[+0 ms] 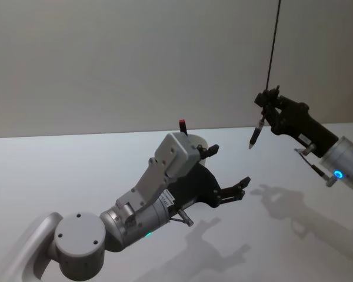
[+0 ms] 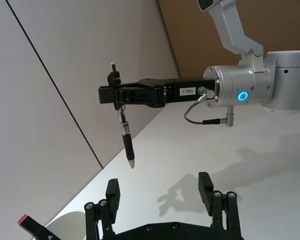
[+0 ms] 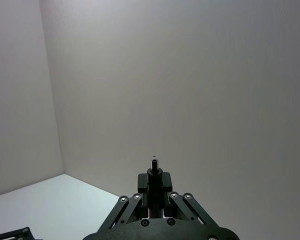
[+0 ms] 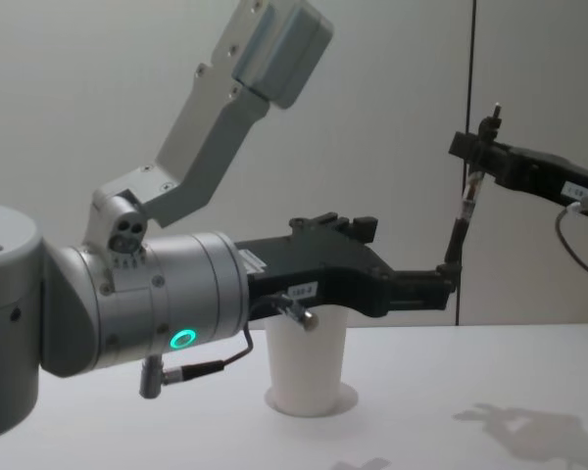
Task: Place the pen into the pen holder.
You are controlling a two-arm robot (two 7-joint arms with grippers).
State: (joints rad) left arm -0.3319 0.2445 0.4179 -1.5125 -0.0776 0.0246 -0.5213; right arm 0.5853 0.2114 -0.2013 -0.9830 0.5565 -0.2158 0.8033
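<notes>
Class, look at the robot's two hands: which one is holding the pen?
The right hand: it is shut on the pen, which hangs tip down. The left hand is open and empty.

Silver cylindrical wrists with glowing rings, green on left, blue on right; black jaws, thin grey cables
</notes>
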